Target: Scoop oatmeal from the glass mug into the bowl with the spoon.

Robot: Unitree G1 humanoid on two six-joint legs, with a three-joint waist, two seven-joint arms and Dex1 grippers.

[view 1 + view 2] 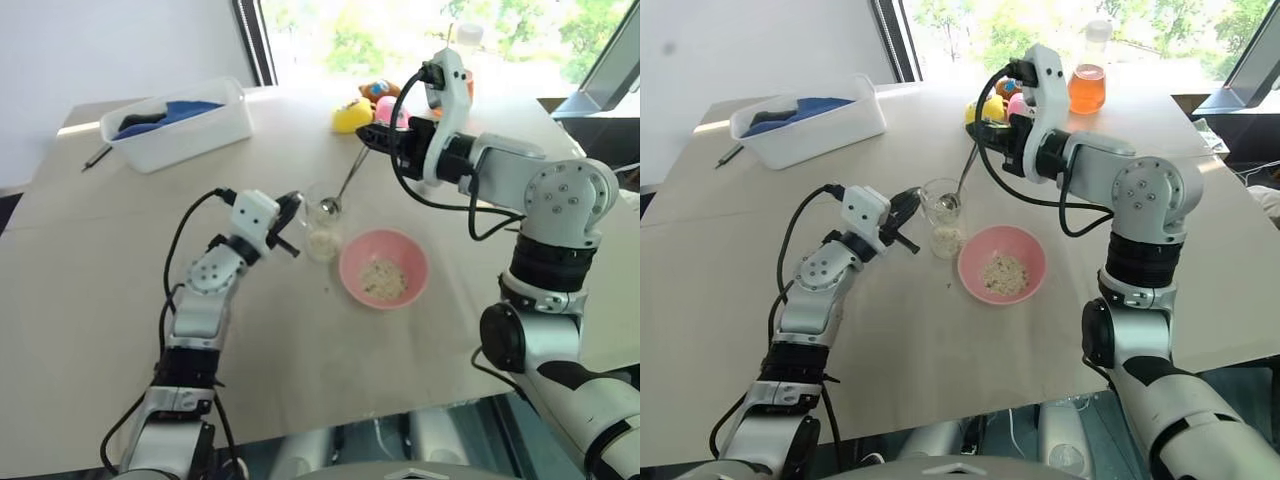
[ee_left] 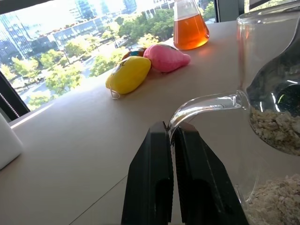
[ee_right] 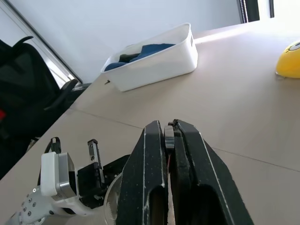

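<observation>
Inside the glass mug [image 1: 943, 222], spoon [image 1: 958, 190] bowl sits below the rim, handle clamped in right gripper [image 1: 372, 137]. Left gripper [image 2: 171, 136] is clenched on the mug handle. Oatmeal [image 1: 1004, 273] partly in pink bowl [image 1: 1032, 282], rest in mug. Keep spoon level, lift clear of rim, travel slowly to bowl, then roll the wrist.

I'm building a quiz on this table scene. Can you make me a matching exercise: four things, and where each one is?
Things:
1. spoon
2. glass mug
3. pink bowl
4. white tub

Places:
A. handle pinched in the left gripper's jaws
B. far left of the table
C. held by the right gripper, tip inside the mug
D. right beside the mug, some oatmeal inside

Pairs: 1-C, 2-A, 3-D, 4-B
</observation>
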